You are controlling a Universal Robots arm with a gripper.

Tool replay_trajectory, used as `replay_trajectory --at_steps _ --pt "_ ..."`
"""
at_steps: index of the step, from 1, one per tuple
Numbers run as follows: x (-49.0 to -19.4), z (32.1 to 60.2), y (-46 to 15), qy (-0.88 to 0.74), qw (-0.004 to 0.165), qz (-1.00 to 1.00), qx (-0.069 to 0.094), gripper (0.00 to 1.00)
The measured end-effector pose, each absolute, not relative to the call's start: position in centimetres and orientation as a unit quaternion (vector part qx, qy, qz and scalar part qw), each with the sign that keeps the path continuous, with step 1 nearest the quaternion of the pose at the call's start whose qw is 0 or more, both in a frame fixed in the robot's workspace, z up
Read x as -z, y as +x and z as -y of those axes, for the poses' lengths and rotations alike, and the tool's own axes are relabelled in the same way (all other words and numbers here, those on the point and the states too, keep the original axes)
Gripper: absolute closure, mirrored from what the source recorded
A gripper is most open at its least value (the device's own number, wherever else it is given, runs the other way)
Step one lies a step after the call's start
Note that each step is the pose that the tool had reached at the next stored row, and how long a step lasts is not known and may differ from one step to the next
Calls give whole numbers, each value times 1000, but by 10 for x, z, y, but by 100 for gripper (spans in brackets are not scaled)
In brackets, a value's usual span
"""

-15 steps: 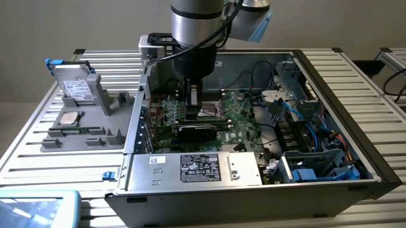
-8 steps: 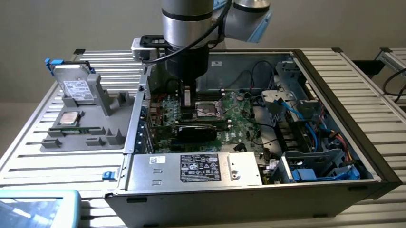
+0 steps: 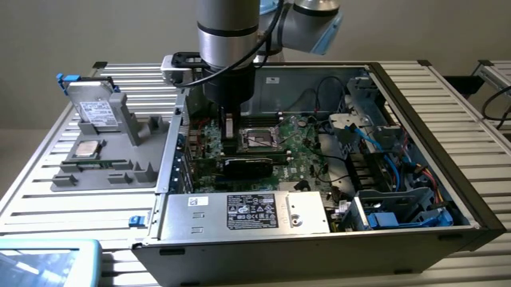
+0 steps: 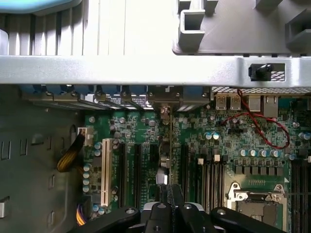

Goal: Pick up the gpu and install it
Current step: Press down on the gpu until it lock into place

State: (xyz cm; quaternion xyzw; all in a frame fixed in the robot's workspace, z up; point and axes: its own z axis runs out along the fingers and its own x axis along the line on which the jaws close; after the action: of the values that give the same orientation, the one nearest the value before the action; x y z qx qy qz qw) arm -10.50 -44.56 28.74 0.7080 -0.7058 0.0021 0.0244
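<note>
One gripper (image 4: 171, 194), clamped on the gpu (image 4: 171, 145), holds it edge-on, long axis toward twelve o'clock, over the motherboard (image 4: 218, 141) slots.

Even bright lighting; glare on chassis rail (image 4: 146, 70); soft focus throughout.

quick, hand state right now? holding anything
hand: closed on the gpu, held edge-on over the motherboard slots inside the open case.
</note>
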Motion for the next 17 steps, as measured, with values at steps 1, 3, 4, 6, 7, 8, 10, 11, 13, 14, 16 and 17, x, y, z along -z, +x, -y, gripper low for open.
replay_trajectory --at_steps 1,3,4,6,7,8,10,11,13,14,16,17 --pt "-286 445 -106 708 25 706 -2 88" --pt "-282 445 -107 708 24 706 -3 88" --pt "-281 444 -108 708 24 706 -3 88" --pt "-278 444 -108 708 24 706 -5 88" --pt "-277 444 -109 708 24 706 -5 88" --pt "-275 444 -109 708 23 706 -6 88" --pt "-272 443 -110 708 23 706 -7 88" --pt "-271 443 -110 708 23 706 -7 88" --pt "-268 443 -111 708 23 706 -8 88" --pt "-267 443 -111 708 23 706 -9 88" --pt "-265 443 -111 708 24 706 -10 88" --pt "-268 442 -111 708 24 706 -10 88"
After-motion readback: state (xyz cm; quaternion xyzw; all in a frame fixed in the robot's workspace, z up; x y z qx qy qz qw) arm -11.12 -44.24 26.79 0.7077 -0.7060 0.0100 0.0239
